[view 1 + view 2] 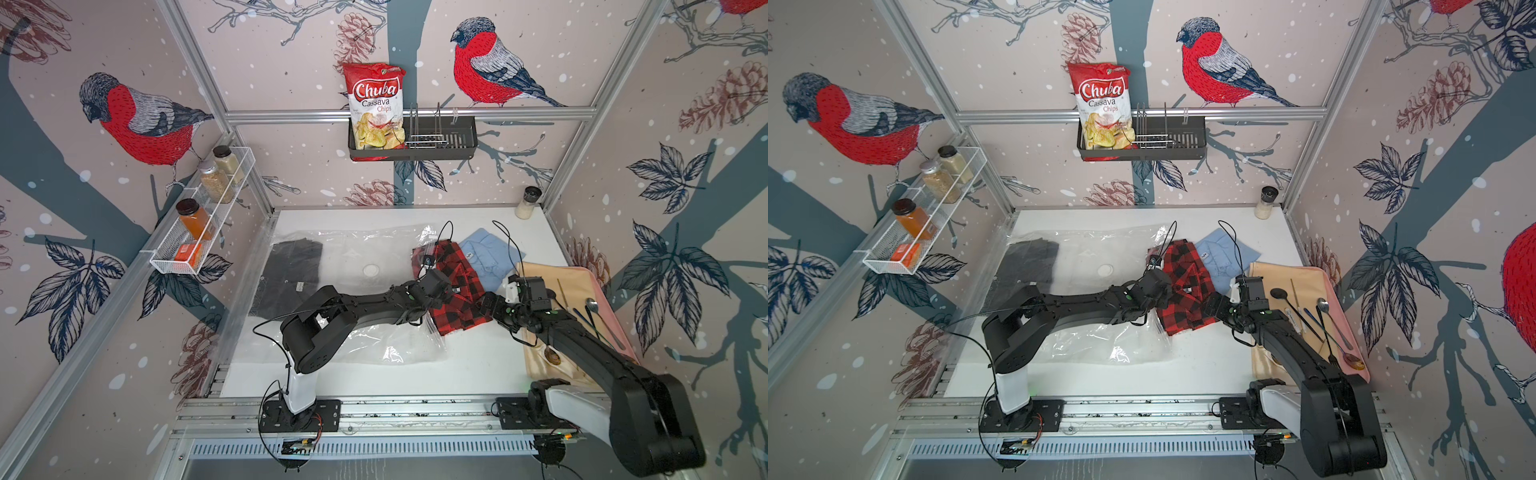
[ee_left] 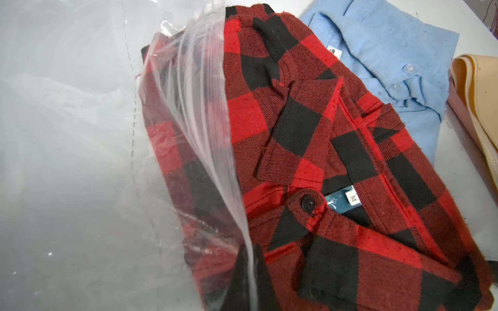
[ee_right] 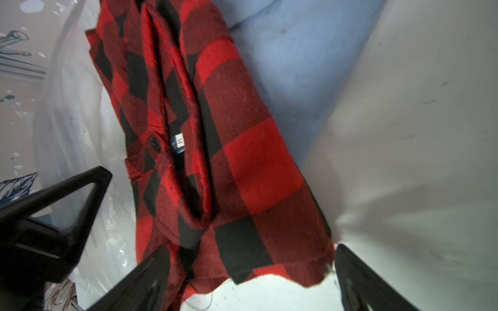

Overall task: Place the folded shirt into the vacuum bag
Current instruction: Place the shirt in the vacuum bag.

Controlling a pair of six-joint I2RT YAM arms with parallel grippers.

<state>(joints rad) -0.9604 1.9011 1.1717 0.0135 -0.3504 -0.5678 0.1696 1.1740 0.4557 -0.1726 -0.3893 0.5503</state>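
Red-black plaid shirt [image 2: 310, 150] folded, lying partly inside clear vacuum bag [image 1: 353, 249] mouth.

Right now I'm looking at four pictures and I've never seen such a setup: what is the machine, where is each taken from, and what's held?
It is two black robot arms at the front of a white table. Two pictures look down from overhead; the two close-ups come from a camera on each wrist. On the table lie a large clear plastic vacuum bag with a dark folded shirt inside, a red-and-black plaid shirt partly in the bag's mouth, a light blue shirt and a beige cloth with cutlery. The left gripper is shut, seemingly pinching the bag's zip edge; the right gripper is open, holding nothing.
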